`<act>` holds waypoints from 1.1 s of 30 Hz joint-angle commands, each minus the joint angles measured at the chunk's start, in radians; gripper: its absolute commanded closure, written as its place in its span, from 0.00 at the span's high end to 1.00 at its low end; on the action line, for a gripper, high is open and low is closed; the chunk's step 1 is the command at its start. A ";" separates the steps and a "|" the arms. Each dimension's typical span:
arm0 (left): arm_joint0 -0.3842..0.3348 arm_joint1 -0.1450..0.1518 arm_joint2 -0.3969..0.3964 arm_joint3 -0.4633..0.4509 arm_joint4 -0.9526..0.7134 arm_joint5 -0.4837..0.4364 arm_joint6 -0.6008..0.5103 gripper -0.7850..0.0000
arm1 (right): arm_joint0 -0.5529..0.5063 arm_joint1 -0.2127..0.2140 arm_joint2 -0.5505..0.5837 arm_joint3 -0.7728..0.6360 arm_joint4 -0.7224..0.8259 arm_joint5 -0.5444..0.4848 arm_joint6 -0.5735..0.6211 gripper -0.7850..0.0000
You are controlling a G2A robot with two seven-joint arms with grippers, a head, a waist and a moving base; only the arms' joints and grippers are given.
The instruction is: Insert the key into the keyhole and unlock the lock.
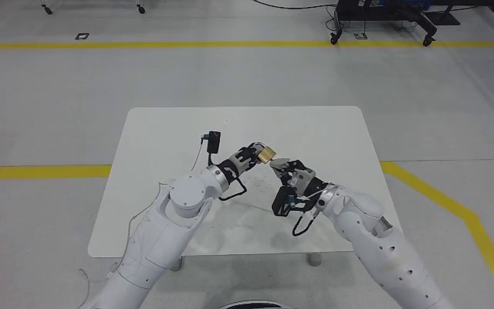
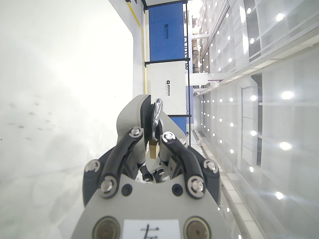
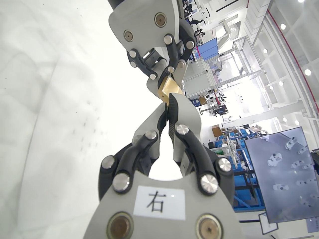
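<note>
Top view: left end effector point(image 1: 257, 153) clamped on brass lock point(image 1: 266, 155), held above the bench point(image 1: 154, 154) with its keyhole end facing the right end effector point(image 1: 285, 165), which is pinched shut on the key point(image 3: 165, 106), apparently for insertion.

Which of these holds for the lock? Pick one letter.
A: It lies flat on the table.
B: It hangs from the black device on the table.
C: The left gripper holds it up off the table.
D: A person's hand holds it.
C: the left gripper is clamped on the brass lock, which hangs clear of the white table.
</note>
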 commanded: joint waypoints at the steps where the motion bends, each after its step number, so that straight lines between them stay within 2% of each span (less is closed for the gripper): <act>1: 0.000 0.000 0.000 0.001 0.007 -0.020 -0.010 0.00 | 0.002 0.000 0.012 0.010 0.061 -0.024 -0.013 0.00; 5: 0.007 0.001 -0.003 -0.002 0.031 -0.067 -0.015 0.00 | 0.009 -0.001 0.051 0.037 0.245 -0.100 -0.064 0.00; 14: 0.028 0.005 -0.024 -0.018 0.054 -0.131 -0.031 0.00 | 0.041 0.007 0.099 0.100 0.466 -0.331 -0.124 0.00; 26: 0.048 0.008 -0.041 -0.020 0.119 -0.212 -0.021 0.00 | 0.090 0.009 0.099 0.172 0.616 -0.465 -0.078 0.00; 27: 0.050 0.008 -0.041 -0.019 0.126 -0.220 -0.018 0.00 | 0.094 0.009 0.097 0.175 0.625 -0.467 -0.067 0.27; 28: 0.053 0.008 -0.042 -0.018 0.133 -0.224 -0.015 0.00 | 0.099 0.009 0.094 0.177 0.635 -0.468 -0.056 0.39; 29: 0.054 0.008 -0.042 -0.018 0.133 -0.225 -0.015 0.00 | 0.101 0.008 0.093 0.177 0.639 -0.468 -0.053 0.58; 30: 0.055 0.009 -0.045 -0.019 0.138 -0.228 -0.014 0.00 | 0.103 0.008 0.092 0.177 0.644 -0.469 -0.048 0.84; 31: 0.056 0.009 -0.047 -0.019 0.140 -0.228 -0.014 0.00 | 0.104 0.009 0.091 0.177 0.646 -0.468 -0.044 1.00; 33: 0.058 0.009 -0.052 -0.020 0.145 -0.228 -0.014 0.00 | 0.101 0.010 0.094 0.168 0.645 -0.467 -0.043 1.00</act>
